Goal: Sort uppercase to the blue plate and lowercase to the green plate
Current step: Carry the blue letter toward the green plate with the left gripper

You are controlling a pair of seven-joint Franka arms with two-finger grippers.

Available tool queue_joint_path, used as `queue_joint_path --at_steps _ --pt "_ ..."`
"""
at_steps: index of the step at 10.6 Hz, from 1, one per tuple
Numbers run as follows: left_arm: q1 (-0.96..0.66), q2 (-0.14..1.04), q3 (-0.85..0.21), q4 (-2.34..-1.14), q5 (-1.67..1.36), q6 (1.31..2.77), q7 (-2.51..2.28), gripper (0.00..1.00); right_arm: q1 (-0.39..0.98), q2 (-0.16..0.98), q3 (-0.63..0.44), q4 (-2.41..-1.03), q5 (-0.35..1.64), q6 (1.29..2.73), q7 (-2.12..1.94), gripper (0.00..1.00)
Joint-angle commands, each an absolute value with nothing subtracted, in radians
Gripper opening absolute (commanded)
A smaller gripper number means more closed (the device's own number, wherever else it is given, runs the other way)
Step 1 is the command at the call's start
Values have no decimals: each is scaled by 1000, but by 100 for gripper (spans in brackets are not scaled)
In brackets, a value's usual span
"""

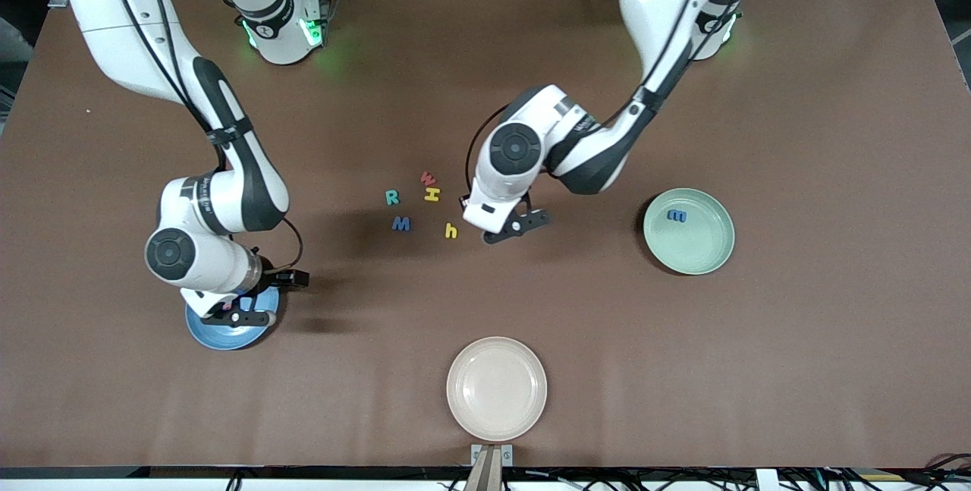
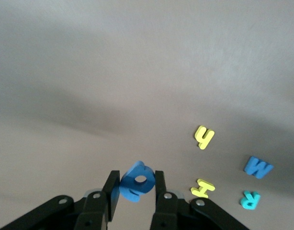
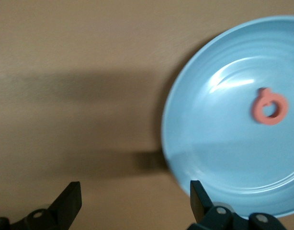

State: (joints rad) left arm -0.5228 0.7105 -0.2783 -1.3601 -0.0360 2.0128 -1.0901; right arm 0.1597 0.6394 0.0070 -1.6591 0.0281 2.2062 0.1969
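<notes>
The left gripper [image 2: 136,188] is closed on a small blue foam lowercase letter with a round hole [image 2: 136,182]. It holds the letter by its outer edges, up in the air over the middle of the brown table [image 1: 758,369], beside the loose letters. Foam like this is likely light and squashy, so a soft pinch on the outer edges should be enough.

The round pale green plate [image 1: 702,248] sits toward the left arm's end of the table, with a blue foam m [image 1: 677,215] in it.

The right gripper [image 3: 135,206] is wide open and holds nothing. It hangs over the edge of the round blue plate [image 3: 214,143], where a red foam Q [image 3: 269,106] lies.

On the table lie a teal R [image 1: 392,197], blue M [image 1: 401,224], yellow H [image 1: 432,193], yellow h [image 1: 451,231] and red w [image 1: 428,177]. A round beige plate [image 1: 497,388] sits near the table's front edge.

In the front view, the arm hides the held letter, and the right arm covers most of the blue plate.
</notes>
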Motion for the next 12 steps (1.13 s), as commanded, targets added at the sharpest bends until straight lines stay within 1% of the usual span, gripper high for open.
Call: queue_joint_path --at_steps 1,4,6,9,10,12 --pt "-404 629 -339 -1384 -66 1945 -1017 11 215 604 8 -1706 73 2204 283 100" --pt "-272 557 -397 -1385 -67 1834 -935 11 314 563 8 -1759 112 2210 400 100" --pt "-192 499 -405 -1385 -67 1720 -833 11 409 531 8 -1793 112 2215 522 100" --pt "-59 422 -403 -1390 -74 1552 -640 9 555 517 9 -1793 121 2218 691 100" --pt "-20 419 -397 -1394 -74 1498 -567 9 601 515 8 -1798 141 2245 728 100" --pt "53 403 -391 -1439 -58 1488 -471 9 676 477 8 -1879 141 2330 791 100"
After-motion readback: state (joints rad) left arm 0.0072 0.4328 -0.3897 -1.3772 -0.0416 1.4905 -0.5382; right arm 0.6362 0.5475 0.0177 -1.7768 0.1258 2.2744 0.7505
